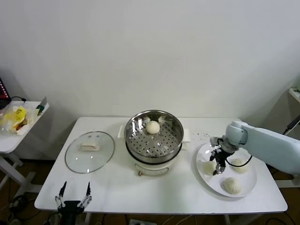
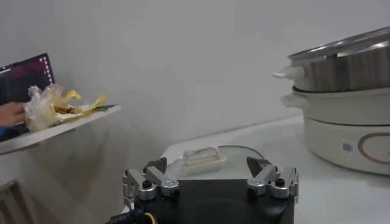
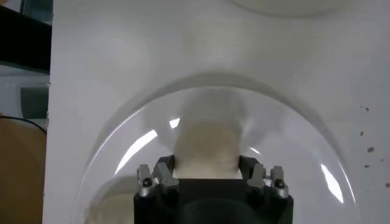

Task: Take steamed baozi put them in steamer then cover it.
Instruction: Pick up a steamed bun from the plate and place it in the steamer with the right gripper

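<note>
The steamer [image 1: 140, 153] stands mid-table with one baozi [image 1: 153, 126] on its perforated tray. Three more baozi lie on a white plate [image 1: 248, 180] at the right. My right gripper [image 1: 216, 166] is down on the plate, its fingers against both sides of the left baozi [image 1: 208, 168]; in the right wrist view this baozi [image 3: 207, 140] fills the gap of the gripper [image 3: 206, 167]. The glass cover [image 1: 90, 151] lies flat on the table left of the steamer. My left gripper [image 1: 73, 194] is open and empty at the front left edge, also in the left wrist view [image 2: 210, 173].
A small side table [image 1: 9, 140] with a yellow bag [image 1: 16, 117] stands at far left. In the left wrist view the cover's handle [image 2: 204, 157] lies ahead and the steamer [image 2: 347, 67] is at the side. The wall is close behind the table.
</note>
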